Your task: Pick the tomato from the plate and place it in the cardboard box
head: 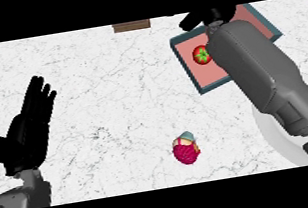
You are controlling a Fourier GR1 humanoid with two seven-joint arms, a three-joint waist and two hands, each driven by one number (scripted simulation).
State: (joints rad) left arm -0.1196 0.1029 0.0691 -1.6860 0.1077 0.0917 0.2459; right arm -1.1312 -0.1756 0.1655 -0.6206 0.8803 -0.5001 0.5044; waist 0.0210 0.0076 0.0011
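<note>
Tomato [202,54] lies in the pink, teal-rimmed tray [204,77] at far right. The right hand [207,17] hovers just beyond it; I cannot tell its grip. The left hand [29,123] rests spread, near left. Best to lift clear of the rim before retreating.

1. No text, label, brand, number or sign can be read anywhere in the head view.
</note>
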